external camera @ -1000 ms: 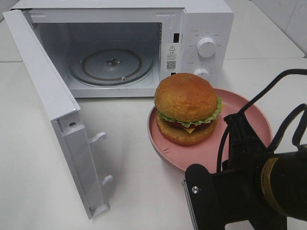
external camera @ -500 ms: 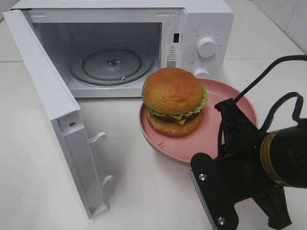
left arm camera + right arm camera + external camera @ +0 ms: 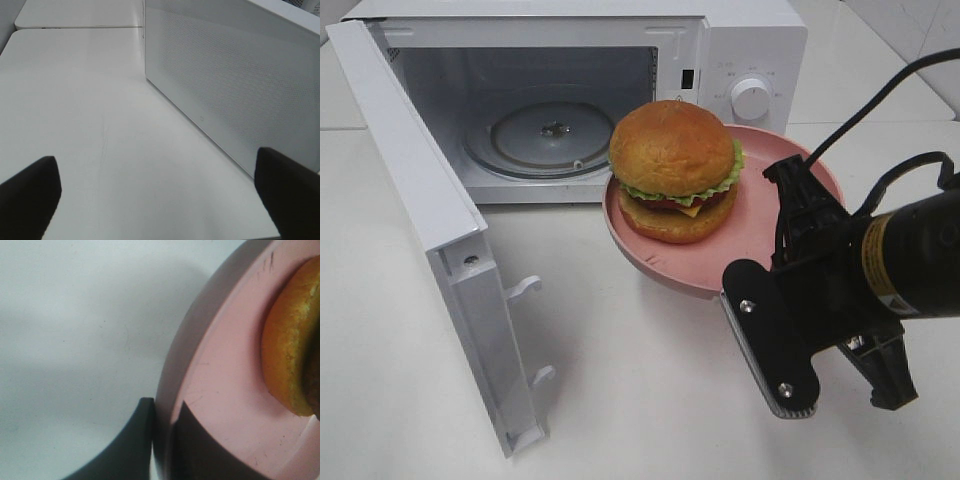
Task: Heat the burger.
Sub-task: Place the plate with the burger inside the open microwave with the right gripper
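Only wrist views show right claw (image 3: 162, 412) pinching the plate (image 3: 220, 380) under the burger (image 3: 290, 340), left claw (image 3: 157, 192) splayed.

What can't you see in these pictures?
- High view: the writing around the microwave's knob, too small.
- High view: the right gripper's tips on the plate, behind the arm.
- Right wrist view: most of the burger, cut off by the edge.
- Left wrist view: the left gripper, only its tips show.

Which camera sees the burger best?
The high camera. It shows the whole burger, bun, lettuce and all, on the pink plate by the open microwave. The right wrist camera catches only a slice of bun; the left wrist camera shows no burger.
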Controlling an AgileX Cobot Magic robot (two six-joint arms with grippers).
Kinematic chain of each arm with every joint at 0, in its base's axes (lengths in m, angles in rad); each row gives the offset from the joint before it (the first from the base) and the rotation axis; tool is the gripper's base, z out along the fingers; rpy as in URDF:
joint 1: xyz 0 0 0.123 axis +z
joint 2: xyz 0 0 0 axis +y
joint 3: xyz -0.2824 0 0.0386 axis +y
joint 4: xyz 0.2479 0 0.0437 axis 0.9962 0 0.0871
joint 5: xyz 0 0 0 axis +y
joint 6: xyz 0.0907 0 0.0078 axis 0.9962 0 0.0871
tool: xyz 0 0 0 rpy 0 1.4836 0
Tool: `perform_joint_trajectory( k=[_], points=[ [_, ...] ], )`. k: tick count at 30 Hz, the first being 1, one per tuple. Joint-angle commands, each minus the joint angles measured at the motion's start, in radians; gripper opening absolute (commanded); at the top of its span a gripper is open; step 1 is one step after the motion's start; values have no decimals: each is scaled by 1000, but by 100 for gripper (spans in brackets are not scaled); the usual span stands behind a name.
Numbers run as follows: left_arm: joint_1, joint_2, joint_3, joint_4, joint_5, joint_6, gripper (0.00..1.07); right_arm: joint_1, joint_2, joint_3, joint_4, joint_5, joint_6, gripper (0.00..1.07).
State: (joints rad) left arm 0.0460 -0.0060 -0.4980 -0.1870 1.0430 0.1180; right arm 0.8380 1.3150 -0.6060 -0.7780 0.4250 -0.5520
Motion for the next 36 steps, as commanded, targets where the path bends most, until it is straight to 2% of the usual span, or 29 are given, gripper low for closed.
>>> perform_joint_trajectory(
  k=[1,2,4,6,7,9,10,18,21,32,36],
  points=[
    [-5,-21,1,-2,-6,-4,103,-37,-11,-47,76,-29,-141,0],
    [-5,-21,1,-2,-6,-4,103,-37,-11,-47,76,-29,-141,0],
    [-5,-21,1,-2,-6,-4,103,-79,-11,-76,239,-25,-327,0],
    [-5,-21,1,-2,-6,-4,103,-90,-11,-83,277,-21,-371,0],
    [-5,-21,1,-2,-6,-4,103,-111,-11,-97,370,-17,-481,0],
    [-5,-21,1,-2,-6,-4,103,-120,-11,-105,404,-13,-531,0],
    [-5,-21,1,-2,-6,-4,103,-139,-11,-122,483,4,-614,0],
    [-5,-21,1,-2,-6,-4,103,-219,-9,-176,669,34,-849,0],
    [-5,-21,1,-2,-6,-4,103,-239,-8,-185,703,34,-891,0],
    [-5,-21,1,-2,-6,-4,103,-237,22,-187,696,11,-893,0],
    [-5,-21,1,-2,-6,-4,103,-204,64,-200,691,-16,-891,0]
  ],
)
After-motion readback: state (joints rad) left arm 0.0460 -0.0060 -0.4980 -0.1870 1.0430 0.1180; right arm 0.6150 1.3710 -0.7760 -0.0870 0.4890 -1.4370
